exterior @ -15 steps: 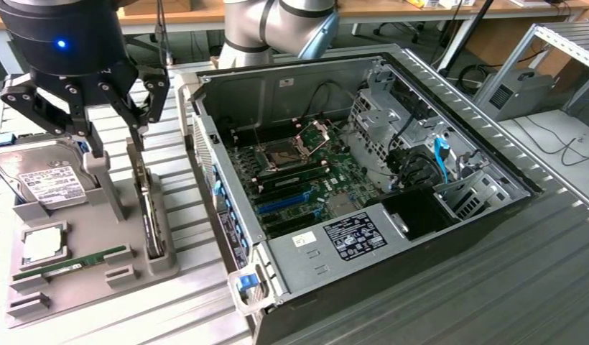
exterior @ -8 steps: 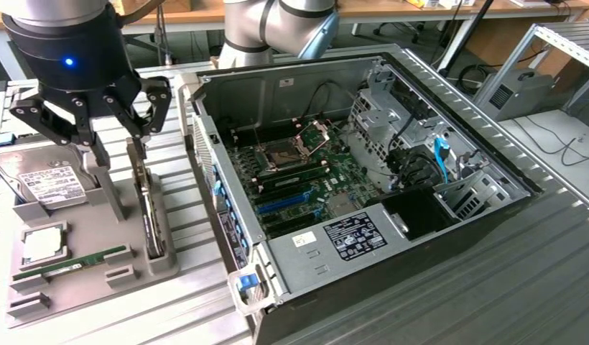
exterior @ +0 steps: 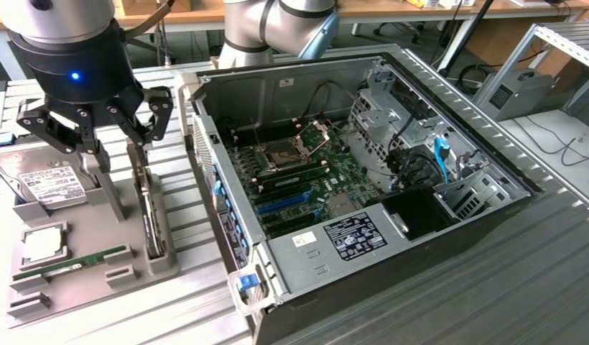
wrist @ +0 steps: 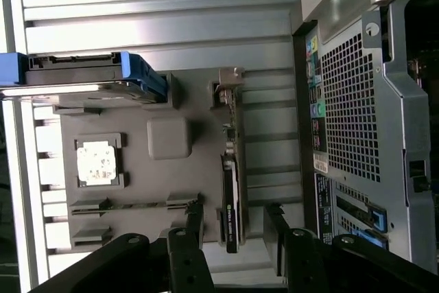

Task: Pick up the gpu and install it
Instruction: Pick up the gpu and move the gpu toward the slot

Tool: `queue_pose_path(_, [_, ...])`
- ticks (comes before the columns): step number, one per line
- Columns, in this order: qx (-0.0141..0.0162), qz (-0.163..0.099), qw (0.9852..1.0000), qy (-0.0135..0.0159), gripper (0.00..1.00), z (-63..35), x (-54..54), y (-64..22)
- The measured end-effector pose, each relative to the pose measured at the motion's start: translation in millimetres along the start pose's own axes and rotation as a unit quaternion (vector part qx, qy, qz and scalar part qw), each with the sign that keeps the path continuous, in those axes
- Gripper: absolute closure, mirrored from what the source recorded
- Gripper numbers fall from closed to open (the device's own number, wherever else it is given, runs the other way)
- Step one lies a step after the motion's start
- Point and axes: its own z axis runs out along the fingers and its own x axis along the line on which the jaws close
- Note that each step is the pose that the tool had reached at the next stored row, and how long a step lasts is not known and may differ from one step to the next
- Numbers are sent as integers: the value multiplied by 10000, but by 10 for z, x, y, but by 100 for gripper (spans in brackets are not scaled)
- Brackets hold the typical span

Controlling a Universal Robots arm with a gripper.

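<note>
One pincer (exterior: 114,154), exterior view: empty, jaws spread wide, low over the tray (exterior: 122,241).
gpu (exterior: 151,208), exterior view: upright on edge in the tray's slot, on the tray's side nearest the computer case (exterior: 275,93); not lifted.
wrist view, pincer (wrist: 234,214): fingers (wrist: 195,221) straddle the gpu (wrist: 232,190), clear of both faces.
step: pickup, at the approach, by my reading.
grasp calls for: straight descent, even squeeze on the card's faces.

I see an open computer case (exterior: 275,93) on the ribbed counter (exterior: 524,287). Beside it, a gray tray (exterior: 108,230) holds a hard drive (exterior: 47,183), a processor chip (exterior: 44,244) and a memory stick (exterior: 70,264).
</note>
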Motion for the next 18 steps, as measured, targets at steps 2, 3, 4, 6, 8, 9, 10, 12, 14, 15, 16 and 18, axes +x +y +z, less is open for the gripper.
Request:
queue_pose_path(2, [0,0,10000,0,52,40,1,-2])
queue_pose_path(3, [0,0,10000,0,52,74,2,-3])
queue_pose_path(4, [0,0,10000,0,52,103,3,-4])
queue_pose_path(6, [0,0,10000,0,52,152,4,-6])
queue_pose_path(8, [0,0,10000,0,52,193,5,-8])
queue_pose_path(9, [-1,0,10000,-1,52,210,5,-9])
queue_pose_path(10, [0,0,10000,0,52,243,6,-10])
queue_pose_path(12, [0,0,10000,0,52,293,7,-12])
queue_pose_path(14, [0,0,10000,0,52,329,8,-14])
queue_pose_path(15, [0,0,10000,0,52,345,9,-14])
queue_pose_path(16, [0,0,10000,0,52,359,9,-15])
queue_pose_path(18, [0,0,10000,0,52,389,10,-16])
